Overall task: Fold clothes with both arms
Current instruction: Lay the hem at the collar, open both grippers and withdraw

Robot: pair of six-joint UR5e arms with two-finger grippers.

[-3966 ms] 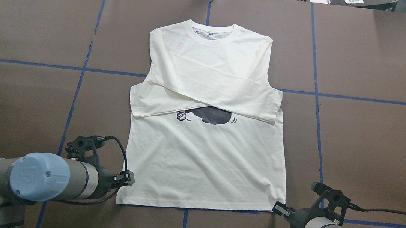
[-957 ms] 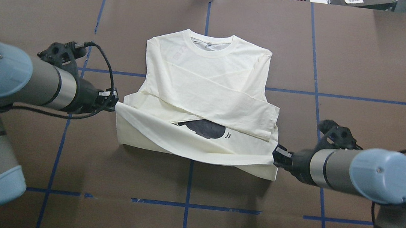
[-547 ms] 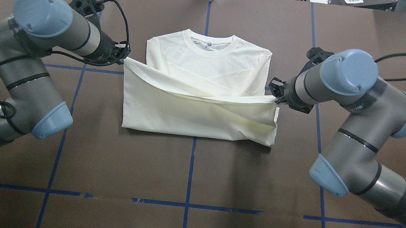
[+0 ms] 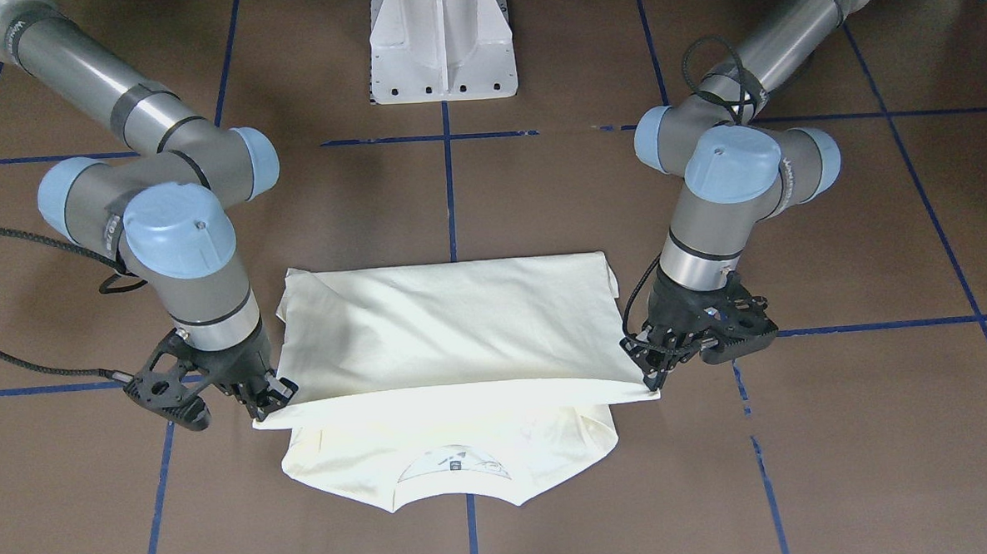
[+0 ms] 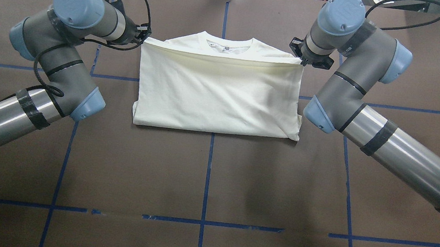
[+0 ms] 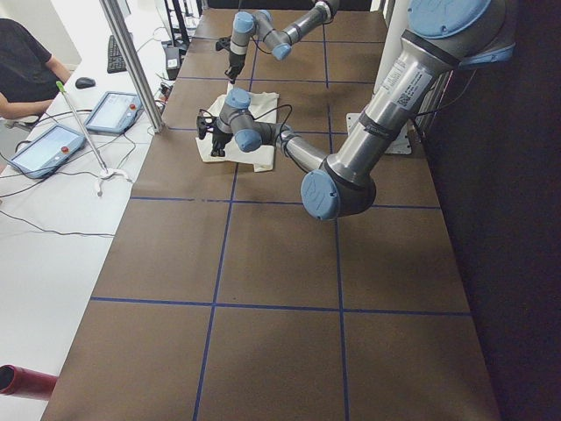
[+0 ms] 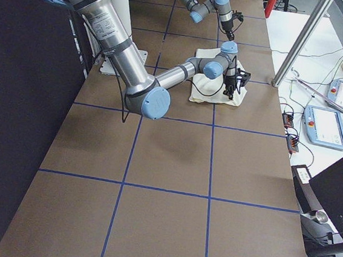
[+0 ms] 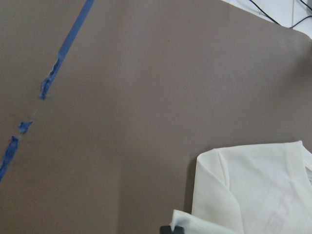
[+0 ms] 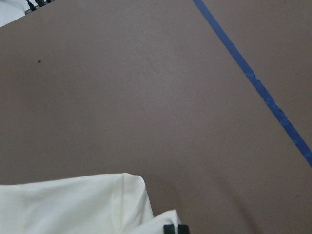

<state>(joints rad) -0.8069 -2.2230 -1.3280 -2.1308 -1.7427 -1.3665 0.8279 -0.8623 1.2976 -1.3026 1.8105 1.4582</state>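
T-shirt (image 5: 219, 94) front beneath hem; corners in left pincer (image 5: 145, 36), right pincer (image 5: 301, 58)

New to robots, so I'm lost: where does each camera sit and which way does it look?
Front-facing: across the table, facing the robot; arms, white base.
Overhead: above the table, looking down on the T-shirt; arms.
Exterior left: table's end; left arm nearest.
Exterior right: opposite end; right arm nearest.
Left wrist: down at a shirt corner; fingertip.
Right wrist: likewise.
Front and overhead share left hand and right hand gripping the hem.
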